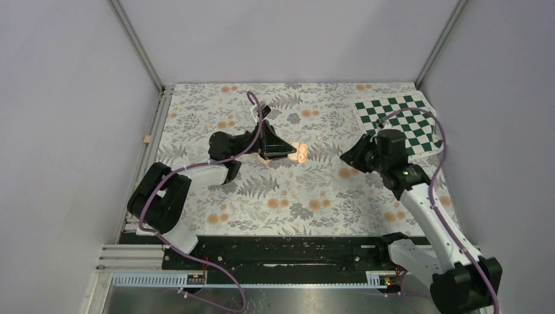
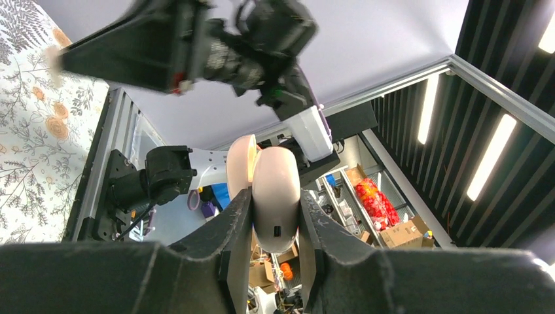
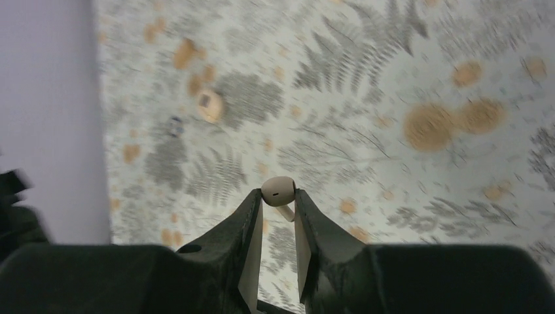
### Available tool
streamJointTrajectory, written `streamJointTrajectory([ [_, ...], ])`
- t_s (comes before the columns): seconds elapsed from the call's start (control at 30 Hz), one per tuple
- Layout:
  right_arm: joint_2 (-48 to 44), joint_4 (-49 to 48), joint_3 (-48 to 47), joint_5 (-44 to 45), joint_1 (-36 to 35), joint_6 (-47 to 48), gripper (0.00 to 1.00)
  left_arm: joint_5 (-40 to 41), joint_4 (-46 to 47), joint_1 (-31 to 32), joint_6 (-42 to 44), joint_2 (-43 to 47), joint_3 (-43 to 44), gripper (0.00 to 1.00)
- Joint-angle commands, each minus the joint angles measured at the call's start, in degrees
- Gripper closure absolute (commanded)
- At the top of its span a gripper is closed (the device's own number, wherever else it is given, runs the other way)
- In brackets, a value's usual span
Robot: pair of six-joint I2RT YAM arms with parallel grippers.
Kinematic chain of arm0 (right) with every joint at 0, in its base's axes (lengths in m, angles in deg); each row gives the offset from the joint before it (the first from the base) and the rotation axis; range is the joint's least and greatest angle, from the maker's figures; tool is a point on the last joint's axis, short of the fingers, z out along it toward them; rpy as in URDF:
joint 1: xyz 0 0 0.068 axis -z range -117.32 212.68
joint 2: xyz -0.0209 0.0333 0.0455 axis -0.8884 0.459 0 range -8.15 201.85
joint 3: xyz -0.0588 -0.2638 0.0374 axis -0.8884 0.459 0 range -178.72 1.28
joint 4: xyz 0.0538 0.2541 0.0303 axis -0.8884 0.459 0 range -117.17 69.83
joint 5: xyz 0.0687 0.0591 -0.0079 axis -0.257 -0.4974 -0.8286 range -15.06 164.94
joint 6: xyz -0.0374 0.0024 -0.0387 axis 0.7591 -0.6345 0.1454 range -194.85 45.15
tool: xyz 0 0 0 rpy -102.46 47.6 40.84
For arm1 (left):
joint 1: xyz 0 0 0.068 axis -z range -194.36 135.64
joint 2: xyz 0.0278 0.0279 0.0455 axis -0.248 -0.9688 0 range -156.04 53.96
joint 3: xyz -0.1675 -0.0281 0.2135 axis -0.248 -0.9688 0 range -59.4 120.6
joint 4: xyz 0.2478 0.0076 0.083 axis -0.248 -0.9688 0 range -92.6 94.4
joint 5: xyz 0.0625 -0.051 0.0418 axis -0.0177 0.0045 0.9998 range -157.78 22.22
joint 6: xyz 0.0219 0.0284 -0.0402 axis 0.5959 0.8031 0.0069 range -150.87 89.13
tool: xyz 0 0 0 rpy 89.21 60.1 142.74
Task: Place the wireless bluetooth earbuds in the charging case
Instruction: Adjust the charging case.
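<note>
Right hand (image 3: 278,201) pinches earbud (image 3: 278,188) above floral tabletop (image 3: 393,72)

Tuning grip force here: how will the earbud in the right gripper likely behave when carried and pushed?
Probably slippery: the earbud looks smooth and rounded, pinched only at the tips of the right gripper, so it may swivel or pop out. Likely stiff and very light, being tiny hard-looking plastic. Dropped, its rounded head might roll.
</note>
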Motion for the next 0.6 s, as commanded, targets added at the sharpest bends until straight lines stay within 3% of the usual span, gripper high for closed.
streamJointTrajectory([
  [0.0,5.60,3.09,7.26,4.22,0.10,1.58,0.80,2.12,3.39,0.04,1.04,1.74,0.27,1.00],
  [0.2,12.53,-3.16,12.53,6.12,0.14,2.30,0.80,4.31,-5.13,0.06,8.17,4.95,-1.26,1.00],
  [0.3,16.07,-3.61,12.86,7.22,0.14,3.63,0.77,4.16,-4.71,0.05,8.58,4.80,-1.80,1.00],
  [0.5,18.31,-5.28,13.10,8.84,0.12,4.69,0.63,4.59,1.62,0.04,5.08,2.12,-2.83,1.00],
  [0.57,18.60,-5.51,12.69,8.77,0.11,4.96,0.51,4.50,2.16,0.05,5.01,1.65,-3.05,1.00],
])
